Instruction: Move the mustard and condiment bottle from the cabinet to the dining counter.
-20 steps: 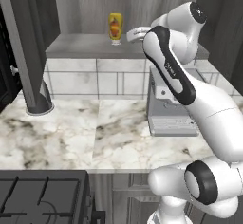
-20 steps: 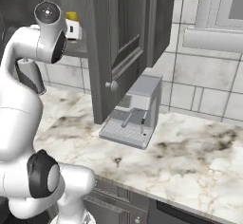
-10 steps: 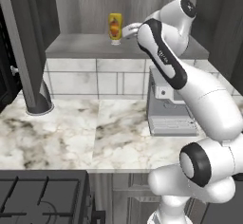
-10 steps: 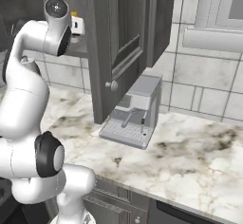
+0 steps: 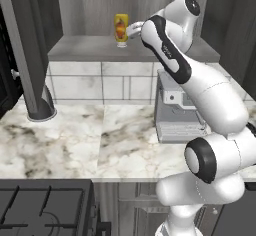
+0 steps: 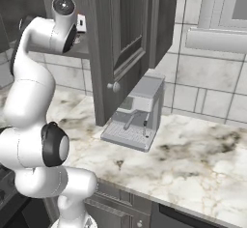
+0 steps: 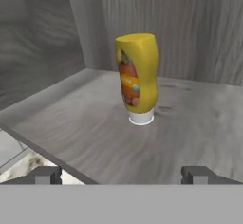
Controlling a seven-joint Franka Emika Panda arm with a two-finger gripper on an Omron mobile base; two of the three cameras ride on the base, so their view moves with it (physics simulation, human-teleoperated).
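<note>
The mustard (image 5: pixel 121 28) is a yellow bottle with a red-orange label, standing cap-down on the grey shelf (image 5: pixel 85 48) of the open cabinet. In the hand view the mustard (image 7: pixel 137 76) stands upright at mid-shelf (image 7: pixel 71 128), a short way ahead of my gripper (image 7: pixel 121 174). The dark fingertips (image 7: pixel 46 174) are spread wide, with nothing between them. From the left base view my gripper (image 5: pixel 132 30) hovers just right of the bottle without touching it. The condiment bottle and the dining counter are out of view.
A grey coffee machine (image 5: pixel 176 116) stands on the marble worktop (image 5: pixel 75 140) under the shelf, to the right. The open cabinet door (image 6: pixel 120 43) hangs to the right of the arm. A dark upright post (image 5: pixel 27 60) rises at the left, and a black stove (image 5: pixel 45 205) sits at the front left.
The arm has stretched up and forward, bringing the hand in level with the shelf and close beside the mustard. The jaws stayed open.
</note>
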